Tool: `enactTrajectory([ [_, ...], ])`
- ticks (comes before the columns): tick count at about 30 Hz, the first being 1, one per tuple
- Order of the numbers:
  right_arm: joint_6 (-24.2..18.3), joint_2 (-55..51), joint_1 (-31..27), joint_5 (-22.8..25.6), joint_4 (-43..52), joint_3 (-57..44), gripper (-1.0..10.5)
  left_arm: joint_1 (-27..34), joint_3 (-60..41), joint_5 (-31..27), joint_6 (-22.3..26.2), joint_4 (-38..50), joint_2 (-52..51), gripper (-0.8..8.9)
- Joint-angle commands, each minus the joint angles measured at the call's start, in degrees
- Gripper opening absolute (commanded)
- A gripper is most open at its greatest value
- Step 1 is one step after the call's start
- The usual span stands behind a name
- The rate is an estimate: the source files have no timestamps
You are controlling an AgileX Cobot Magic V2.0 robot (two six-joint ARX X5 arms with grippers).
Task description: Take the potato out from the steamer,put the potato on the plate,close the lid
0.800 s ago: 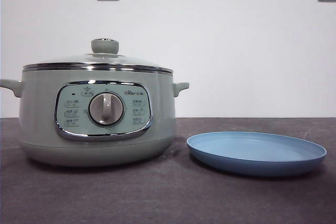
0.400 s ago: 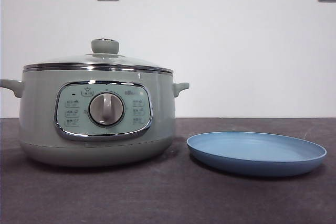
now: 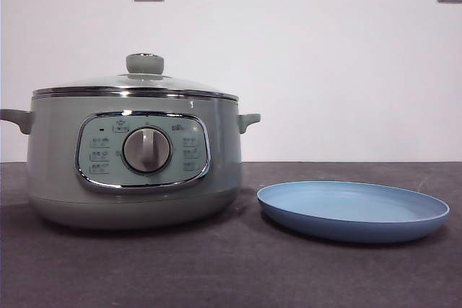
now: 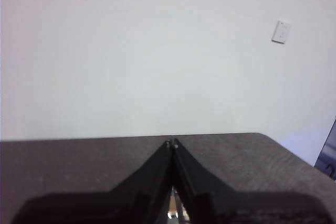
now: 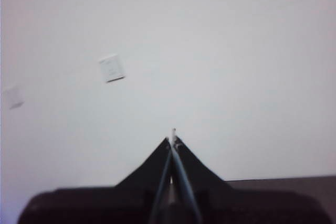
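Nothing on the tabletop has moved since 1 second ago as far as I can see: pot and dish sit where they were.

From the front camera, the steamer (image 3: 133, 160) stands left of centre, a round sage-green pot with a smooth matte body, a bright chrome rim, 2 stubby side handles and a chrome-framed control panel with a round dial (image 3: 146, 150). The lid (image 3: 137, 84) is seated on that rim, a shallow glass dome with a chrome edge and a rounded green knob on top. I cannot see the potato anywhere; the glass shows me nothing of the pot's inside from this low angle. The plate (image 3: 353, 210) lies flat just beside the steamer on its right, not touching it: shallow, round, light blue inside, darker blue underneath, with nothing on it. The tabletop (image 3: 231, 272) is dark and finely grained. 2 white wall sockets sit high on the pale wall. Neither arm shows in this view.

On the left wrist camera, the left gripper (image 4: 172, 143) has its 2 black fingers pressed together at the tips, gripping nothing, above bare dark tabletop with the wall beyond.

On the right wrist camera, slightly blurred, the right gripper (image 5: 172, 139) is likewise closed tip to tip and empty, pointing at the white wall.
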Motion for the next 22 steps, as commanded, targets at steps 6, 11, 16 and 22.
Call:
enactTrajectory([
  [6, -10.8, 16.92, 0.77, -13.94, -14.53, 22.16, -0.1, 0.11, 21.33, 0.13, 11.43, -12.87, 16.57, -0.06],
  [11, -18.84, 27.8, 4.39, -16.96, -30.16, 36.26, 0.0, 0.09, 32.76, 1.88, 14.93, -25.29, 27.47, -0.05],
  [16, -22.23, 34.8, 8.15, -16.81, -38.36, 43.08, 2.2, -0.07, 38.47, 9.38, 15.41, -32.59, 35.28, 0.1],
  [22, -22.18, 36.81, 8.79, -14.88, -39.06, 43.3, 6.3, -1.84, 38.56, 10.14, 15.17, -32.63, 38.23, 5.04],
])
